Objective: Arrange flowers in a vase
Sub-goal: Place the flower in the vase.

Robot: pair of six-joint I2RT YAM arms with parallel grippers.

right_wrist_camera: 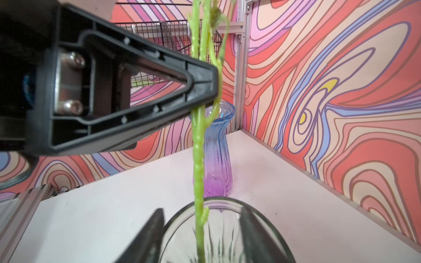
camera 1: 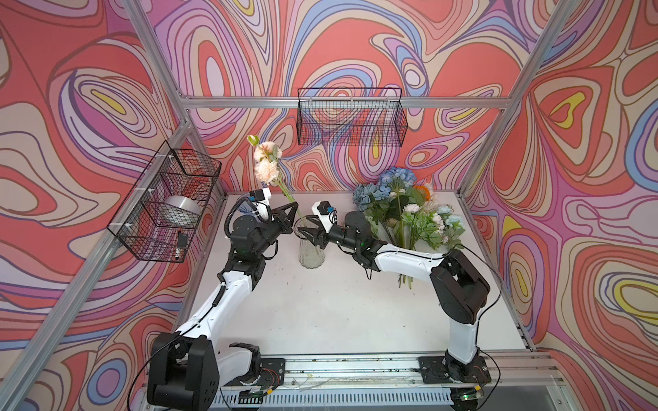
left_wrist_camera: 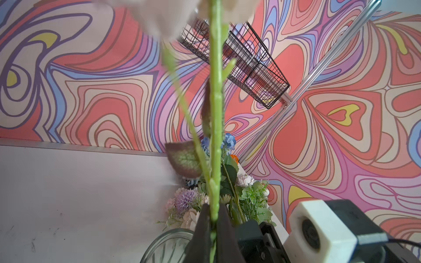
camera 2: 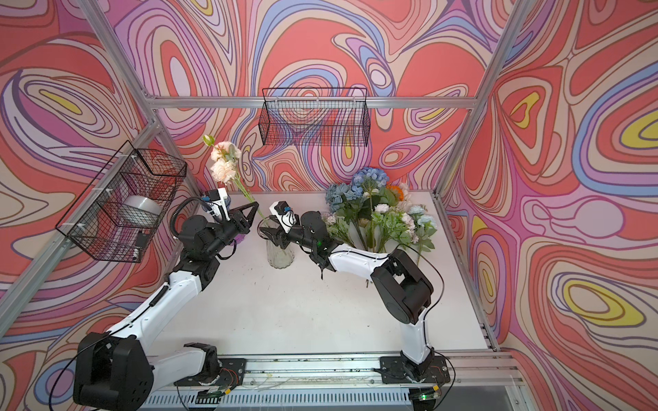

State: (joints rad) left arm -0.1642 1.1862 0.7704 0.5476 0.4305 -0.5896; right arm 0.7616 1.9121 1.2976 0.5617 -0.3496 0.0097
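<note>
One peach-flowered stem (camera 1: 265,169) is clamped in the left jaws, which are closed on its green stalk (right_wrist_camera: 197,157) just above the mouth of the clear glass vase (camera 1: 312,257). The stalk leans toward the left wall. Its blooms stand high above the left jaws, and its lower end passes down through the vase mouth into the vase, as the right wrist view shows. The right jaws are apart and level with the vase rim. One jaw lies on each side of the stalk and neither touches it. The clear glass vase stands upright on the white tabletop (camera 1: 320,320), between the two arms. A blue-and-purple vase (right_wrist_camera: 217,157) stands upright beyond it toward the left rear corner and is mostly hidden behind the left arm in both top views. Other flowers (camera 1: 406,213), including blue hydrangeas, pale roses, a lilac pompom and an orange bloom, lie bunched at the right rear of the tabletop. They are behind the right arm and well apart from both sets of jaws.
</note>
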